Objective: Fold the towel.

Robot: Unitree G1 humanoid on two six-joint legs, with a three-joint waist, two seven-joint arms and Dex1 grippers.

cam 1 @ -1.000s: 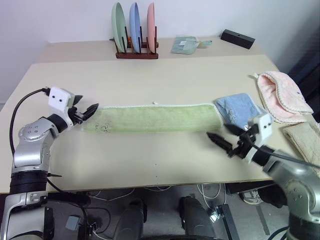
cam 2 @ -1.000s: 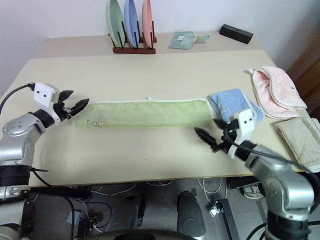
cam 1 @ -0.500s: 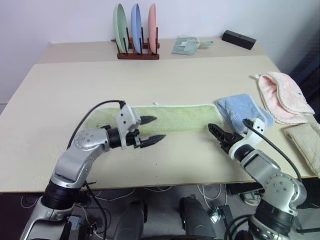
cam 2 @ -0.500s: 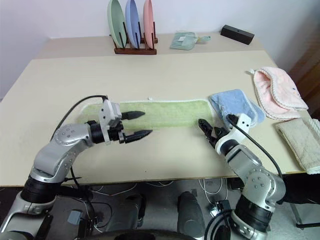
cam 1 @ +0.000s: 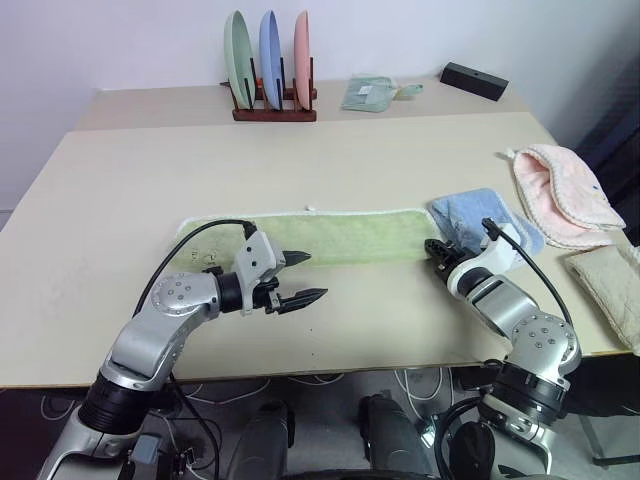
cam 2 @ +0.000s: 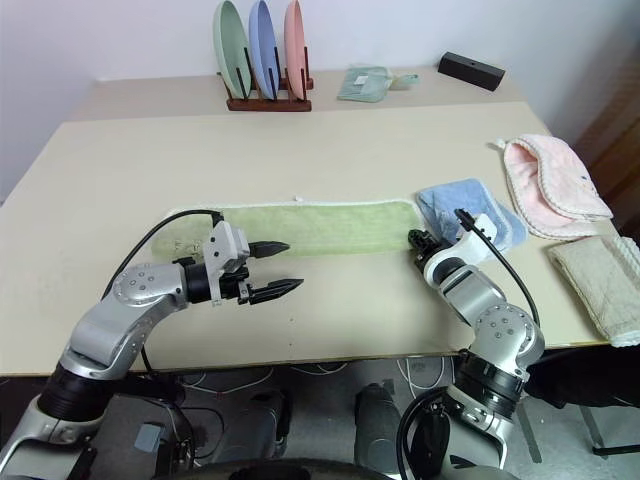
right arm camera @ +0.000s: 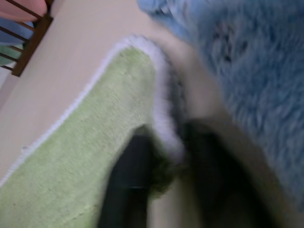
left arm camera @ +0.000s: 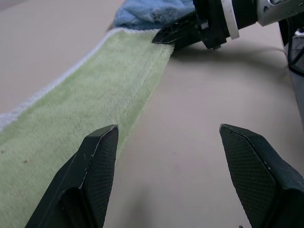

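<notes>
The towel (cam 1: pixel 350 237) lies flat as a long light green strip with white edging across the middle of the table. My right gripper (cam 1: pixel 433 247) is at its right end, shut on the near right corner; the right wrist view shows the white edging (right arm camera: pixel 166 137) pinched between the two fingers. My left gripper (cam 1: pixel 312 276) hovers open just in front of the towel's near edge, left of its middle, pointing right along it. Nothing is between its fingers (left arm camera: pixel 95 166). In the left wrist view the right gripper's fingers (left arm camera: pixel 173 34) sit on the towel's near right corner.
A folded light blue towel (cam 1: pixel 480 220) lies right beside the green towel's right end. A pink towel (cam 1: pixel 560 190) and a beige cloth (cam 1: pixel 610 285) lie further right. At the back stand a plate rack (cam 1: pixel 270 70), a small green dustpan (cam 1: pixel 375 92) and a black box (cam 1: pixel 475 80).
My left arm swung from the towel's left end to a spot in front of its middle. My right gripper advanced to the towel's right corner and shut on it.
</notes>
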